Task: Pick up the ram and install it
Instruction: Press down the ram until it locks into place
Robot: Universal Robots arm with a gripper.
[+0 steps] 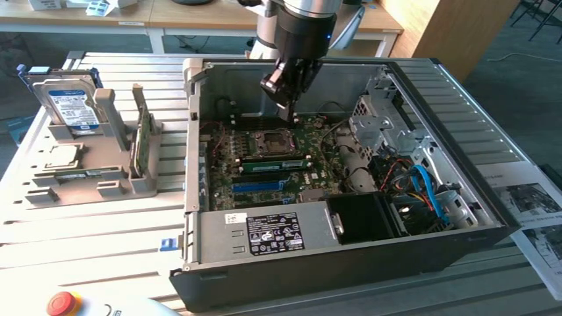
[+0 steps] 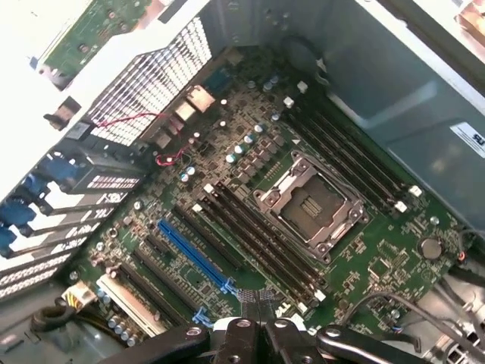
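From the exterior view we're looking down at an angle on the whole bench, standing off a fair way: the open PC case point(image 1: 351, 197) sits mid-frame, a parts rack point(image 1: 88, 151) is off to the exterior view's left, and the arm point(image 1: 303, 33) drops in from above. The wrist view rides on the arm and stares almost straight down into the case from close up, with the gripper point(image 2: 258, 334) poking into the frame edge. What both views share is the motherboard point(image 1: 281, 164) point(image 2: 288, 227), with its CPU socket point(image 1: 268, 141) point(image 2: 311, 205) and blue slot point(image 1: 263, 185) point(image 2: 193, 254).
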